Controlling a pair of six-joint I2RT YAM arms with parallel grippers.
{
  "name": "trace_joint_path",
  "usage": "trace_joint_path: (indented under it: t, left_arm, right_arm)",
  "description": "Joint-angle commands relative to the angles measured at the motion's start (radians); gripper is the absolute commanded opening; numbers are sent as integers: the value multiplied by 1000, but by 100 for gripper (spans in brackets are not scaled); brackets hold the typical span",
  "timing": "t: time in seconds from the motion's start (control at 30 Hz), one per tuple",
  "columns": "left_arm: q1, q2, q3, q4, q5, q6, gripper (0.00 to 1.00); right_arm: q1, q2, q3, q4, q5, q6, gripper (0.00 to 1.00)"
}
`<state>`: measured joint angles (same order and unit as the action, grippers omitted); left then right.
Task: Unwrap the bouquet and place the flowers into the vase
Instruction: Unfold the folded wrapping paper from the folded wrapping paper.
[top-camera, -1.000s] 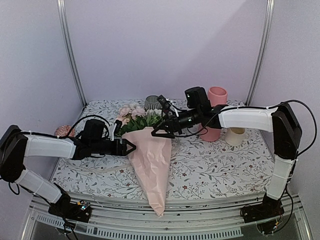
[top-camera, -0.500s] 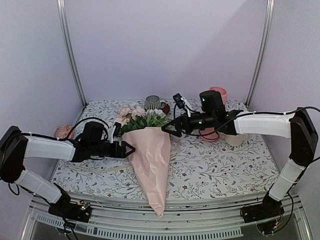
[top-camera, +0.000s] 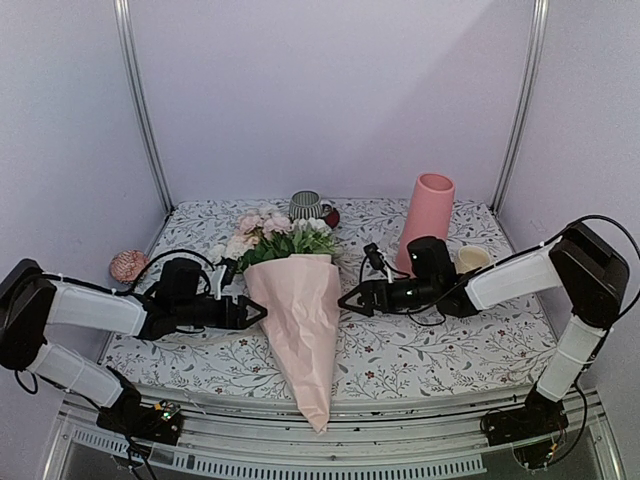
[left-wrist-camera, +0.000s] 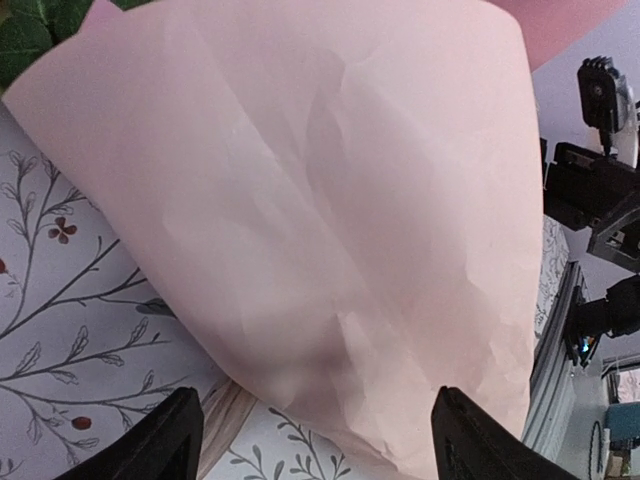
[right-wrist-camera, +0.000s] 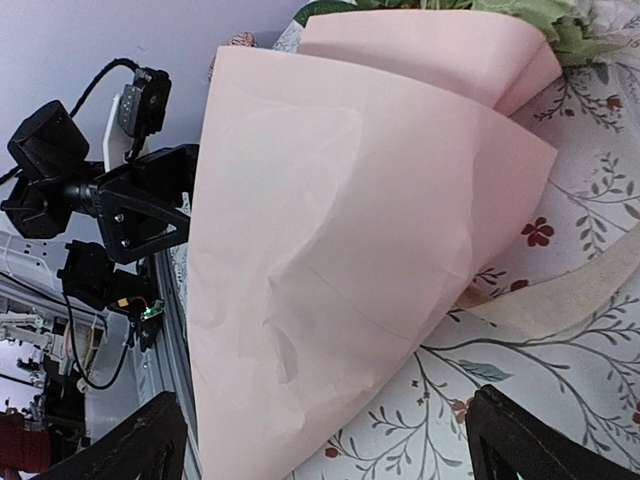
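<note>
The bouquet lies on the table in its pale pink paper cone (top-camera: 300, 320), blooms and leaves (top-camera: 268, 235) at the far end, tip past the front edge. My left gripper (top-camera: 258, 312) is open, low at the cone's left side. In the left wrist view the paper (left-wrist-camera: 320, 220) fills the space ahead of the left gripper (left-wrist-camera: 315, 445). My right gripper (top-camera: 348, 300) is open, just right of the cone and apart from it. The right wrist view shows the cone (right-wrist-camera: 350, 250) beyond the right gripper (right-wrist-camera: 330, 450) and a cream ribbon (right-wrist-camera: 570, 300) flat on the cloth. The pink vase (top-camera: 428, 215) stands at the back right.
A short cream cup (top-camera: 472, 260) stands beside the vase, close behind my right arm. A striped mug (top-camera: 305, 206) sits at the back centre by the blooms. A small pink object (top-camera: 127, 265) rests off the left edge of the floral cloth.
My right arm has dropped from above the bouquet's top and pulled back right, now low beside the cone; its jaws widened slightly. The vase is uncovered. The left gripper sank a little.
</note>
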<state>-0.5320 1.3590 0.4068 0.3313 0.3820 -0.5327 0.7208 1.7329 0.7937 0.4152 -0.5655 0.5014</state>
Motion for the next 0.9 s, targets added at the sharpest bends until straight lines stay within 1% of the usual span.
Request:
trace_joint_path:
  t: [0.0, 0.1, 0.27, 0.47, 0.63, 0.87]
  left_arm:
    - [5, 37, -5, 76, 26, -23, 80]
    - [5, 59, -7, 86, -19, -40, 78]
    - [3, 108, -8, 129, -36, -52, 77]
    - [0, 174, -1, 194, -32, -64, 77]
    - [-6, 210, 12, 214, -38, -63, 76]
    - [-14, 264, 38, 241, -42, -63, 76]
  right_arm:
    - [37, 80, 38, 144, -41, 72, 99]
    - [47, 139, 72, 158, -24, 88, 99]
    - [50, 196, 115, 157, 34, 125, 99]
    - [79, 221, 198, 158, -19, 140, 99]
    - [112, 178, 262, 186, -96, 138, 99]
    - [144, 42, 301, 177, -178, 100, 99]
